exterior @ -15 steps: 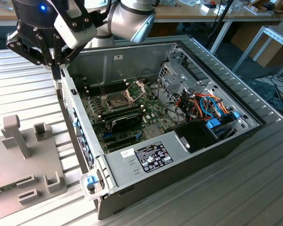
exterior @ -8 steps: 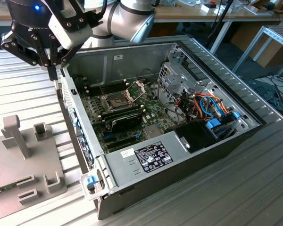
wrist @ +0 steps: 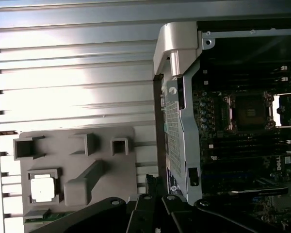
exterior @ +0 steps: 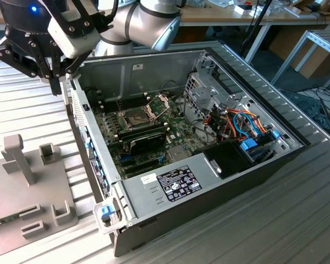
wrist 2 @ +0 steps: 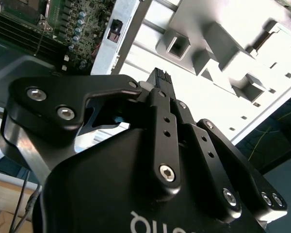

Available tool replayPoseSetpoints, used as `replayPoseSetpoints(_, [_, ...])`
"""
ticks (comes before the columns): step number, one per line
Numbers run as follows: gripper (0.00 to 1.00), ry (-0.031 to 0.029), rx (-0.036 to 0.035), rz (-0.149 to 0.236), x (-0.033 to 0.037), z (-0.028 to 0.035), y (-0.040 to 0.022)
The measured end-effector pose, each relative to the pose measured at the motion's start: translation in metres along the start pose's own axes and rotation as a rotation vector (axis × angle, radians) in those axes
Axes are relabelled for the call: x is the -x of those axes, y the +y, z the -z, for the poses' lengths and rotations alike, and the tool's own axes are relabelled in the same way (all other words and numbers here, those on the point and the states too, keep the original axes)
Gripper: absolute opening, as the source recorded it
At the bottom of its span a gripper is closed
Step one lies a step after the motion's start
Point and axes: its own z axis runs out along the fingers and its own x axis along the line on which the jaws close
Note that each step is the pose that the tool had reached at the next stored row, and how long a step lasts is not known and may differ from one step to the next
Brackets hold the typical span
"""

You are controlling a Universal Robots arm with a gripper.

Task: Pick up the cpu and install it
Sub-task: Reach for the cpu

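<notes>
- In the exterior view light is even and bright; the case interior is shadowed.
- In the first wrist view glare whitens the table.

open grey sheet-metal computer case, green motherboard inside, grey moulded plastic fixture tray beside it, ribbed metal table beneath

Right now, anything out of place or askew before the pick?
Nothing stands out. The cpu lies flat and square in its recess of the grey fixture. The socket looks empty, its frame hinged open. The gripper hangs outside the case wall.
</notes>
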Motion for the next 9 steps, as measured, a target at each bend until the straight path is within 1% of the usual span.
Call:
replayPoseSetpoints(3, [0.11,0.0000,0.0000,0.000,-0.0023,0.0001,-0.0002])
replayPoseSetpoints(9, [0.11,0.0000,0.0000,0.000,-0.0091,0.0002,-0.0007])
